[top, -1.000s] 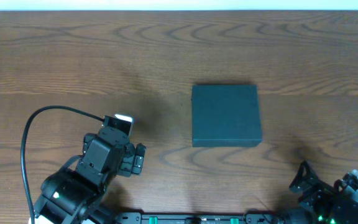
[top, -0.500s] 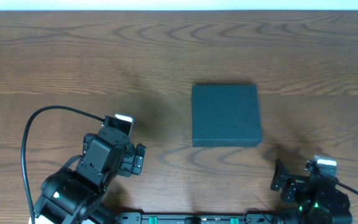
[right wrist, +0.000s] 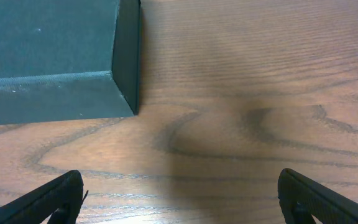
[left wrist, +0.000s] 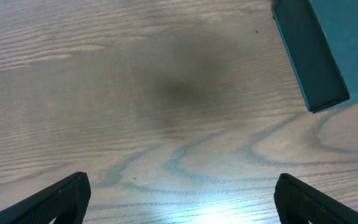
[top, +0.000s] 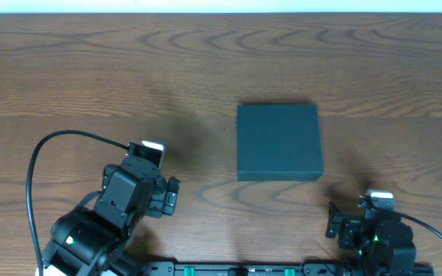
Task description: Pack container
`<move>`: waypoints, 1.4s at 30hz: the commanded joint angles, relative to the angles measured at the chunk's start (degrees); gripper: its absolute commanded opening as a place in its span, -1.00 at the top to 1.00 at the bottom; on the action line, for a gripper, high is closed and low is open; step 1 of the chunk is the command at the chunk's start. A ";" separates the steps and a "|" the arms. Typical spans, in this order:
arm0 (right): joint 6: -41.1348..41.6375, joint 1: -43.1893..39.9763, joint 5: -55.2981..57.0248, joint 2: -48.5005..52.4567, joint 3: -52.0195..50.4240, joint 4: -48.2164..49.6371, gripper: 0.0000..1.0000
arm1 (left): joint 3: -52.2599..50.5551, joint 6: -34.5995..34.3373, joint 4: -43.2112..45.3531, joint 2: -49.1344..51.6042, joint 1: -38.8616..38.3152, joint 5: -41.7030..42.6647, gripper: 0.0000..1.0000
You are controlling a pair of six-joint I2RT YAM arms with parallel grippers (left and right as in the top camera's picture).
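Note:
The container [top: 278, 142] is a dark teal-green square box, lid shut, in the middle of the wooden table. Its corner shows at the top right of the left wrist view [left wrist: 319, 50] and at the top left of the right wrist view [right wrist: 48, 53]. My left gripper [top: 167, 196] is open and empty, raised at the front left, well left of the box; its fingertips frame bare wood [left wrist: 179, 199]. My right gripper [top: 336, 222] is open and empty at the front right, just in front of the box's near right corner [right wrist: 179, 199].
The brown wood-grain table [top: 90, 77] reaches a pale far edge at the top. A black cable [top: 33, 165] loops from the left arm. No snack packets or other loose objects are in view.
My right arm has moved left and slightly forward from the front right corner toward the box's near right corner. The left arm and the box have not moved.

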 commanded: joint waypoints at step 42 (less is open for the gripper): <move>-1.05 -0.55 -0.66 -0.33 -0.55 -0.24 -0.99 | -30.75 -2.54 2.32 -38.60 23.98 7.37 -0.91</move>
